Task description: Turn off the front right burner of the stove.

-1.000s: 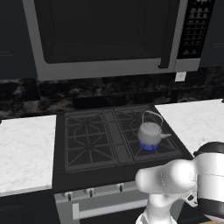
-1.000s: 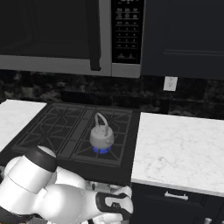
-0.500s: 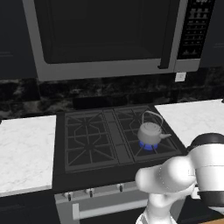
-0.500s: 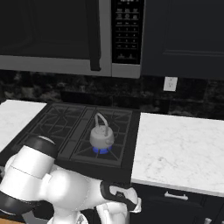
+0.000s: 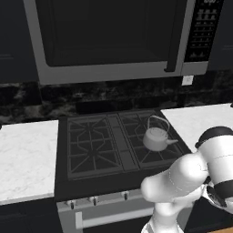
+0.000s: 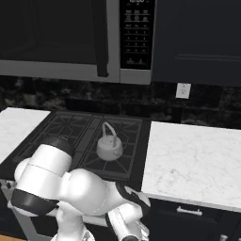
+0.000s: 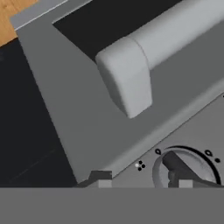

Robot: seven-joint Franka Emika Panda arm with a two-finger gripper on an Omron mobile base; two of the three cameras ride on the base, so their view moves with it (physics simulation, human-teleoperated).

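Observation:
The stove (image 5: 98,145) is a black gas cooktop with a silver front panel. A small grey kettle (image 5: 156,138) stands on the front right burner (image 5: 160,157), where I see no flame. From the right, the same burner (image 6: 111,164) lies just behind my arm's white elbow. In the hand view my gripper (image 7: 142,181) is open, close against the silver panel. A round knob (image 7: 186,168) with a dark bar sits at its right fingertip (image 7: 185,183). The end of the oven's bar handle (image 7: 124,83) is just above.
A large dark-glass microwave (image 5: 113,41) hangs over the stove. White marble counters flank it on the left (image 5: 25,159) and right (image 6: 193,160). More knobs (image 5: 93,199) line the front panel. A wall outlet (image 6: 181,90) is on the black backsplash.
The blue flame under the kettle has gone out. My arm's elbow has swung up and outward while the hand stays low at the stove's front panel.

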